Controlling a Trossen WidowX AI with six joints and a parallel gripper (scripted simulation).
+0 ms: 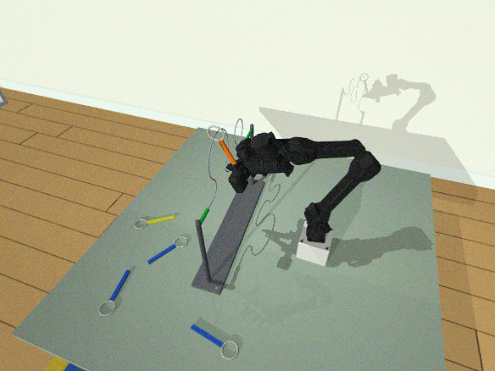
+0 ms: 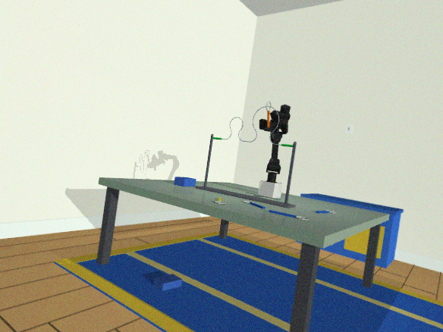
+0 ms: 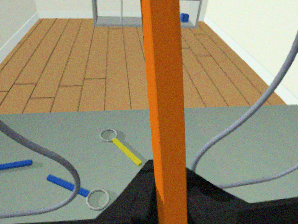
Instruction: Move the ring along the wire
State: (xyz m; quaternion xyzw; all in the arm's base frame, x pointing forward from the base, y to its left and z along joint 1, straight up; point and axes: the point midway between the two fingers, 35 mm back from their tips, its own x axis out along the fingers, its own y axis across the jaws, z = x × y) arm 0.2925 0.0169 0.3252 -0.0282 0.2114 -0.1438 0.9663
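Note:
My gripper [image 1: 235, 164] [image 2: 268, 125] [image 3: 160, 166] is shut on the orange handle [image 1: 227, 152] [image 2: 268, 119] [image 3: 168, 110]. The handle points up, with the ring [image 1: 208, 132] [image 2: 266, 107] at its top, around the crest of the wire's large loop. The grey wire [image 1: 208, 161] [image 2: 253, 123] [image 3: 272, 85] seems to pass through the ring; whether they touch cannot be told. One green part [image 1: 204, 216] [image 2: 287, 145] is beside the near post [image 1: 203, 250] [image 2: 290, 174]. The other green part [image 1: 249, 134] [image 2: 217, 139] is beside the far post [image 2: 208, 161]. The wrist view does not show the ring.
Loose rings with a yellow handle [image 1: 161, 219] [image 3: 127, 151] and blue handles [image 1: 162, 254] [image 1: 120, 285] [image 1: 207, 335] lie on the table [image 1: 339, 305]. The dark base bar [image 1: 233, 229] joins the posts. A blue block [image 2: 185, 181] is near the far post. Wire passes on both sides in the wrist view.

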